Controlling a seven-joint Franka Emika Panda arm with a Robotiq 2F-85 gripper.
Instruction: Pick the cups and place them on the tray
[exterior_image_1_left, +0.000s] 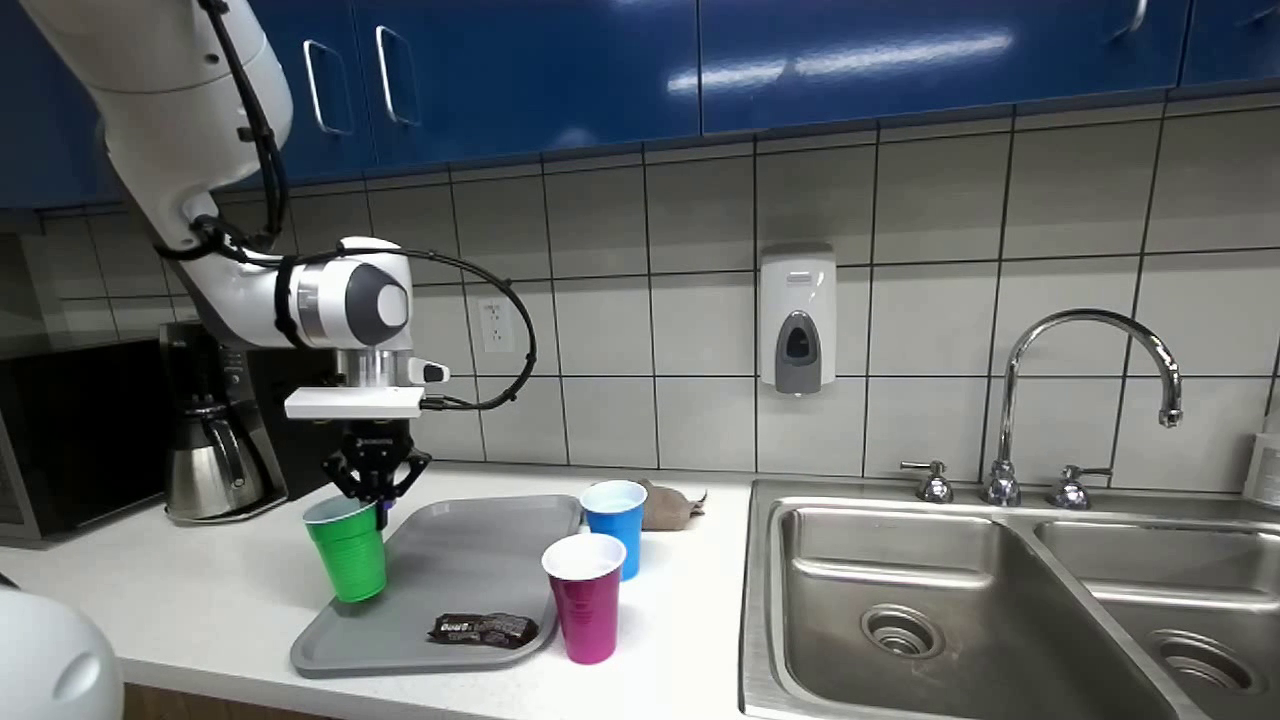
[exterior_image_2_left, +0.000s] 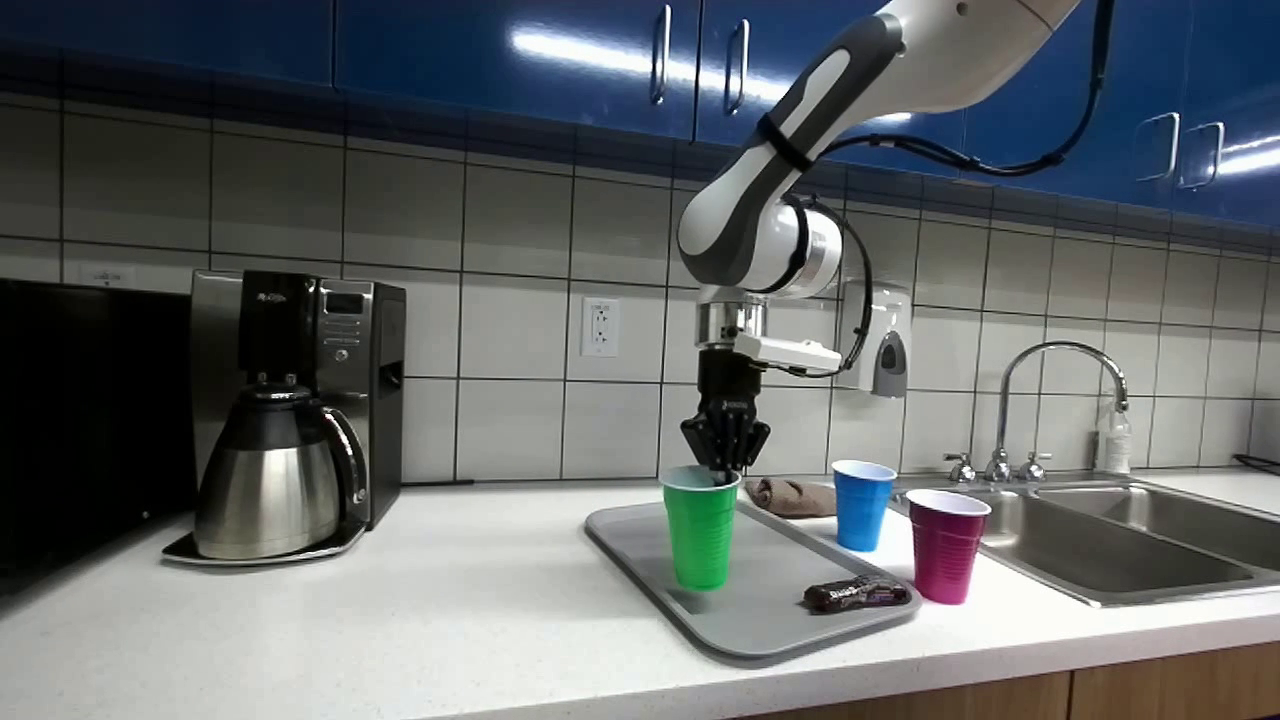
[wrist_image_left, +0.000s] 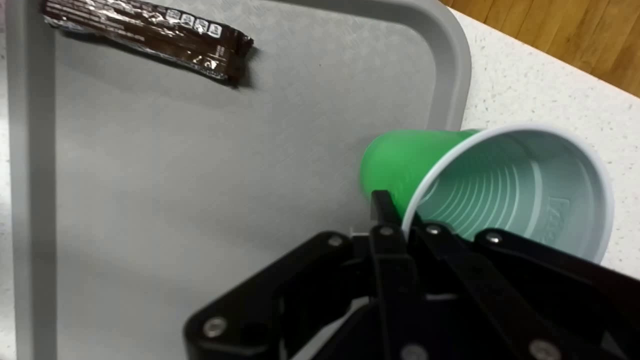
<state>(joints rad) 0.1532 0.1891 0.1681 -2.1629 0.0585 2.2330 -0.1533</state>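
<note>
Pinching the green cup (exterior_image_1_left: 347, 555) by one wall with the gripper (wrist_image_left: 401, 214), straddling its rim narrowly. Holding it aslant, with its base over the tray (exterior_image_1_left: 480, 540) and its mouth leaning toward the tray's edge; not showing clearly whether touching down. For placing well, likely needing shifting further onto the tray, straightening before releasing, and steering clear of the wrapped bar (wrist_image_left: 150, 37) on the tray. Seeing the magenta cup (exterior_image_1_left: 588, 605) and blue cup (exterior_image_2_left: 863, 507) standing beside the tray, not yet on it.

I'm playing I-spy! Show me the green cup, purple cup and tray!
Green cup (exterior_image_2_left: 701, 535), in an exterior view: its side.
Purple cup (exterior_image_1_left: 588, 612), in an exterior view: its side.
Tray (wrist_image_left: 210, 195), wrist view: flat middle.
</note>
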